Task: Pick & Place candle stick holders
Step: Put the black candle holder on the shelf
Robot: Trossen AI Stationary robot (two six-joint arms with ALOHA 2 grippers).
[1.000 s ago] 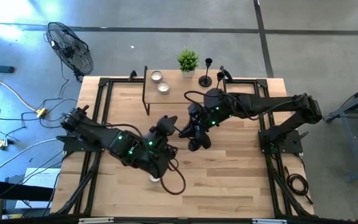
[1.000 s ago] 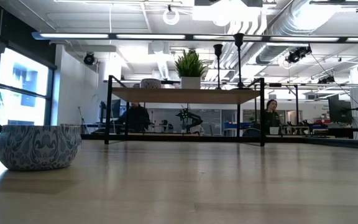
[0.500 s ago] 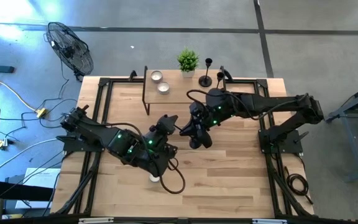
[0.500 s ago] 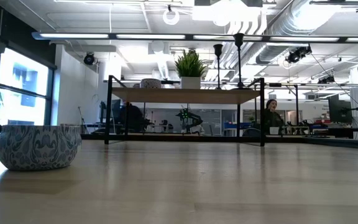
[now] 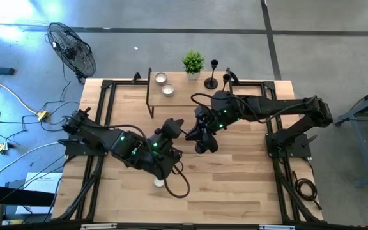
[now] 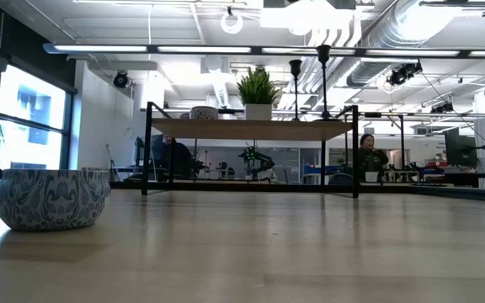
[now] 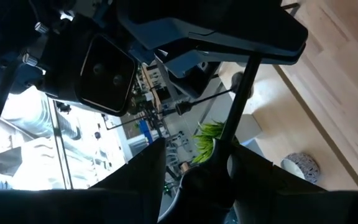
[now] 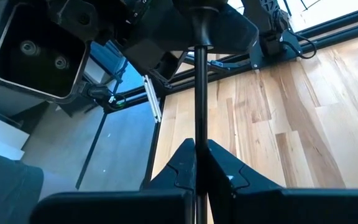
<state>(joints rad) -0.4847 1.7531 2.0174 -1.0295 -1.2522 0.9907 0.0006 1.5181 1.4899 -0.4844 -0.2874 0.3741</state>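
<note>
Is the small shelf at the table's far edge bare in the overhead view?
No: the shelf carries two candle stick holders, a green plant and two pale round dishes.

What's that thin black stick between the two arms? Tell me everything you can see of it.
It is a candlestick holder: a slim, straight black stem, metal by its look, widening into a round base. It hangs above the wooden table; the right tool pinches the stem, the left tool clasps the base end.
</note>
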